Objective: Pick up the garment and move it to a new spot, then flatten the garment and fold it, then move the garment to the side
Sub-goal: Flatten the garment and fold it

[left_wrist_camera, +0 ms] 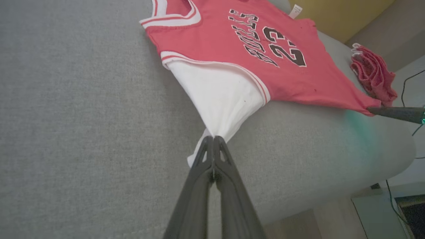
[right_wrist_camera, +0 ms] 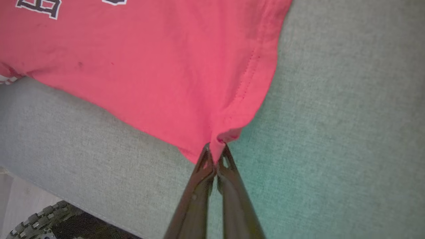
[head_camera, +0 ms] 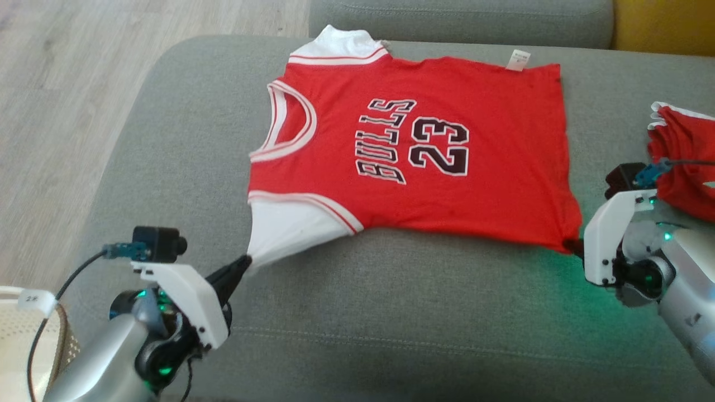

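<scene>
A grey sofa (head_camera: 391, 335) carries the red jersey (head_camera: 447, 212), spread flat mid-cushion, collar left, hem right. A second red garment (head_camera: 684, 167) lies bunched at the right, apart from it. The left jaws are pressed together on the near white sleeve (head_camera: 279, 234), which is drawn to a point. The right jaws pinch the near hem corner (head_camera: 565, 241).

Arms (head_camera: 95, 357) are silvery grey, each with a chunky white bracket (head_camera: 184, 296) dotted with small dark screws (head_camera: 604, 246). Black camera (head_camera: 159, 241) on top of the bracket, teal plug (head_camera: 118, 250), black cable (head_camera: 78, 269). Green lights (head_camera: 165, 369) below it. Left tool (head_camera: 244, 261) and right tool (head_camera: 573, 245): long dark tapered fingers (left_wrist_camera: 196, 186).
</scene>
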